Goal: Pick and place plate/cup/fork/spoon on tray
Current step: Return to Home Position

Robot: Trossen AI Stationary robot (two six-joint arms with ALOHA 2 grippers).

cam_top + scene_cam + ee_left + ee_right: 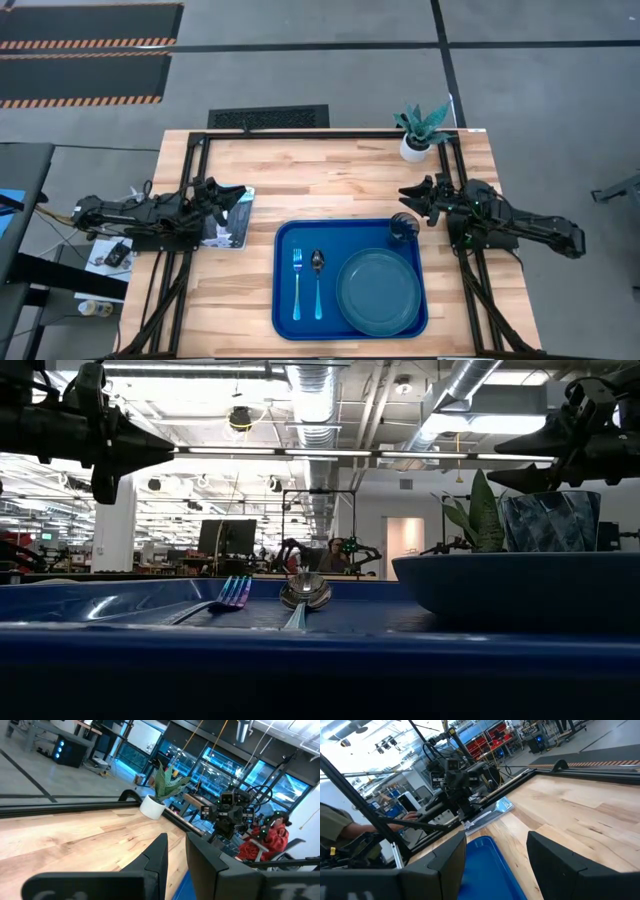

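Observation:
The blue tray (285,300) lies at the table's near middle. On it rest the teal plate (378,290) at the right, the dark cup (404,227) upright in the far right corner, and the fork (297,285) and spoon (318,280) side by side at the left. My left gripper (238,196) hovers level at the table's left edge, its fingers (162,850) nearly together with nothing between them. My right gripper (408,195) hovers level at the right edge, just beyond the cup, open and empty.
A white pot with a green plant (418,135) stands at the far right corner. A printed card (235,225) lies under the left gripper at the left edge. Black frame rails (330,133) border the table. Bare wood lies between the arms, beyond the tray.

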